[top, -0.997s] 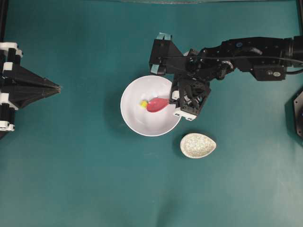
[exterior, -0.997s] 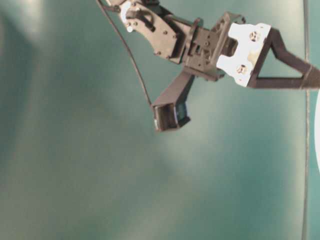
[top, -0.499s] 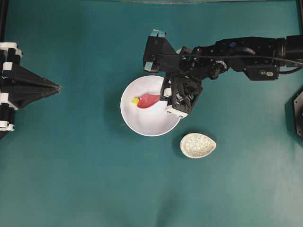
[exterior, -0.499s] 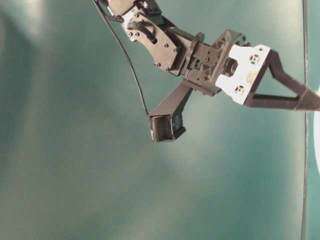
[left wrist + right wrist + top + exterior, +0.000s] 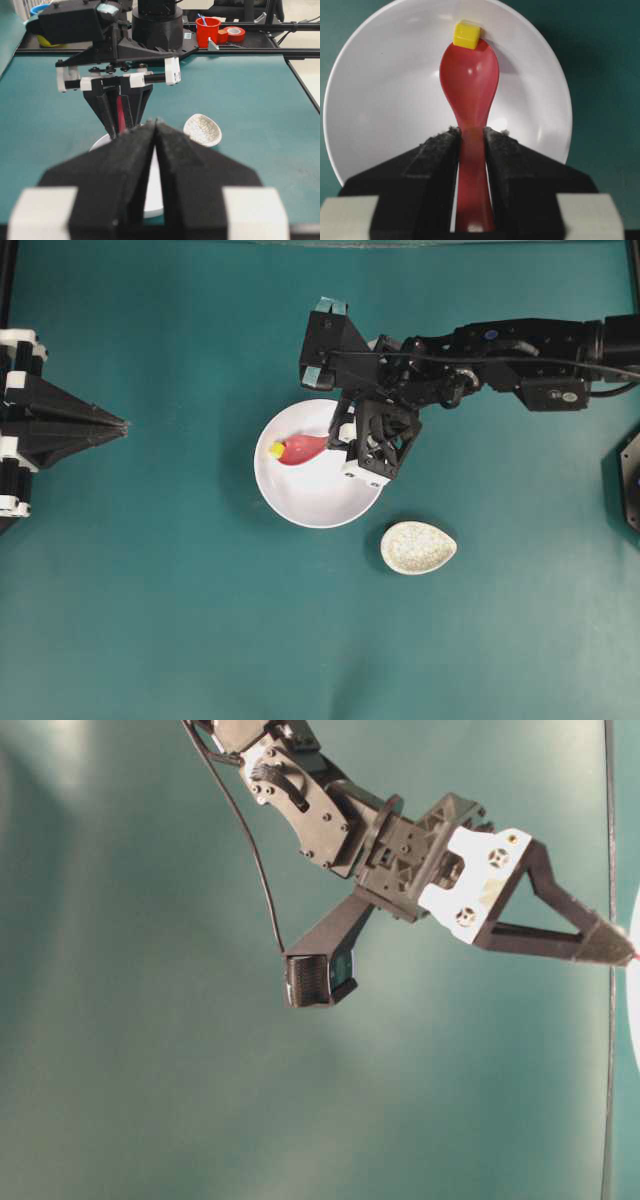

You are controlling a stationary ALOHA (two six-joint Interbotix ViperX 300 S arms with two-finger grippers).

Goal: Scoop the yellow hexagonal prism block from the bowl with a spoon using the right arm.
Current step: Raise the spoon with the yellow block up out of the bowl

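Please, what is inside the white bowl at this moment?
Inside the bowl are the spoon, held by the right gripper, and the yellow block at the scoop's tip against the wall. The bowl surface under the scoop is covered.

Right arm (image 5: 500, 350): black links, blue dot and small white label on the housings, thin black cable along the top. Wrist camera block carries teal tape patches; white plates with cross-head screws sit behind pointed black fingers (image 5: 560, 925). Left gripper (image 5: 155, 131): black foam-faced fingers, white blocks at base.
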